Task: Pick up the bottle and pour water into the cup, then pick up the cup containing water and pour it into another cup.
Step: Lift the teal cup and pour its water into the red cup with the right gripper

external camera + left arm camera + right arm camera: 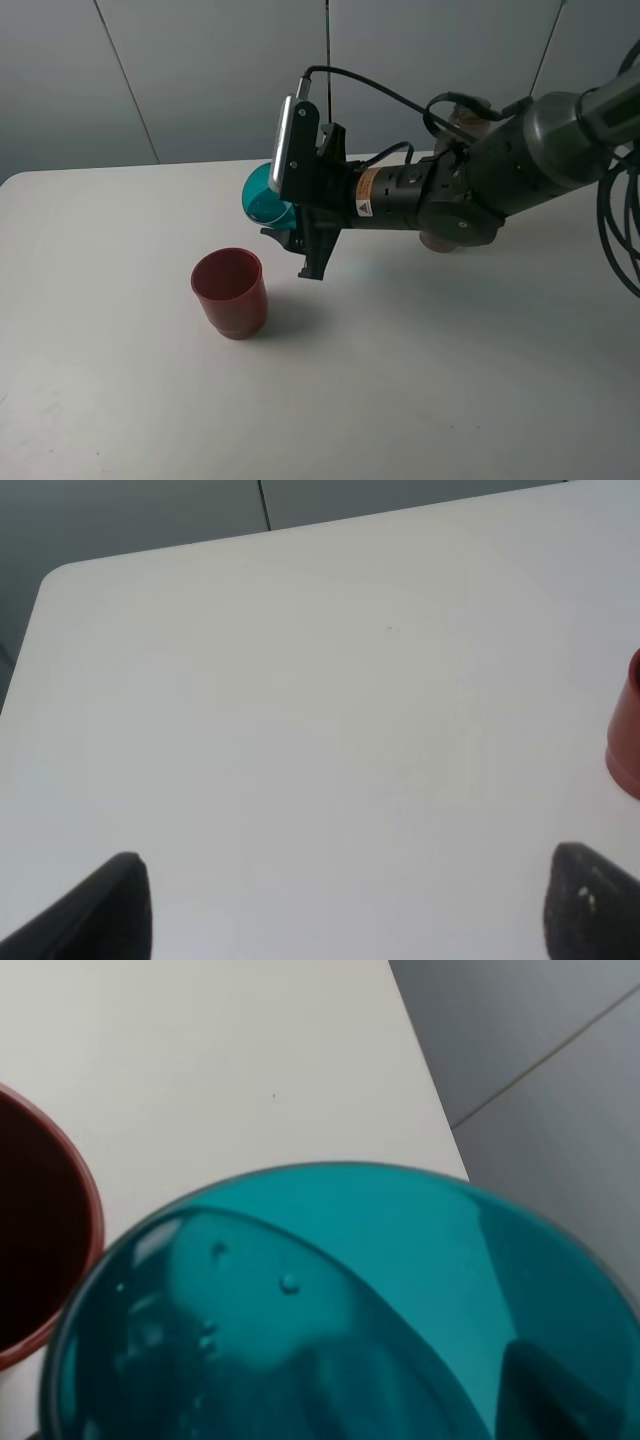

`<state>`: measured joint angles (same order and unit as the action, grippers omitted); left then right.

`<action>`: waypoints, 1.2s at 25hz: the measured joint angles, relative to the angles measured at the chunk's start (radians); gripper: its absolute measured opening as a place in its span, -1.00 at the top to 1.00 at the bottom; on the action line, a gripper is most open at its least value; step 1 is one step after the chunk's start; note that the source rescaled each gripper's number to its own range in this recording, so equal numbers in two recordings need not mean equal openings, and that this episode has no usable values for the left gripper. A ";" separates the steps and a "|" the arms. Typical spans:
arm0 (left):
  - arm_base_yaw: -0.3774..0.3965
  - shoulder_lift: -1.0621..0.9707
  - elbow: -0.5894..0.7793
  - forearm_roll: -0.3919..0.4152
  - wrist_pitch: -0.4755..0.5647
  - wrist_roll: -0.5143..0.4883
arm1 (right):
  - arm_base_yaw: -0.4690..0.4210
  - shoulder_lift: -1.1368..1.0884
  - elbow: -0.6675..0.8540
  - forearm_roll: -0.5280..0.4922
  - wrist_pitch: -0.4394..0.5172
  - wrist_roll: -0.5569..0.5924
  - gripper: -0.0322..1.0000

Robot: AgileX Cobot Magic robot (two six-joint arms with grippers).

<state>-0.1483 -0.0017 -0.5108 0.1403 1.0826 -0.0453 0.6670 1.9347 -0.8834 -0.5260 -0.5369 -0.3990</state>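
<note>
Right fingers (290, 236) squeeze the teal cup (262, 195), tipped sideways. The red cup (230, 290) stands just below them. It looks like the second pour: next, probably tip further, mouth over the red cup. Left fingers (115, 910) gape wide, empty.

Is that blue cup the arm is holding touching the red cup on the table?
Apart. The exterior high view shows a strip of bare table between the tilted teal cup, held up in the air, and the red cup standing below it.

teal cup (262, 195): one, centre of frame
red cup (231, 291): one, lower left
bottle (437, 243): seemingly one, mostly hidden right of centre
table (120, 400): one
</note>
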 joint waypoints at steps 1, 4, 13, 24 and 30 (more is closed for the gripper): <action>0.000 0.000 0.000 0.000 0.000 0.000 | 0.005 0.000 0.000 0.009 0.004 -0.008 0.82; 0.000 0.000 0.000 0.000 0.000 0.000 | 0.022 0.000 0.000 0.020 0.016 -0.033 0.82; 0.000 0.000 0.000 0.000 0.000 0.000 | 0.059 0.000 0.000 0.043 0.023 -0.122 0.82; 0.000 0.000 0.000 0.000 0.000 0.000 | 0.059 0.000 -0.062 0.043 0.081 -0.175 0.82; 0.000 0.000 0.000 0.000 0.000 0.000 | 0.061 0.000 -0.068 0.043 0.094 -0.231 0.82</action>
<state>-0.1483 -0.0017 -0.5108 0.1403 1.0826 -0.0453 0.7284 1.9347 -0.9518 -0.4834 -0.4425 -0.6302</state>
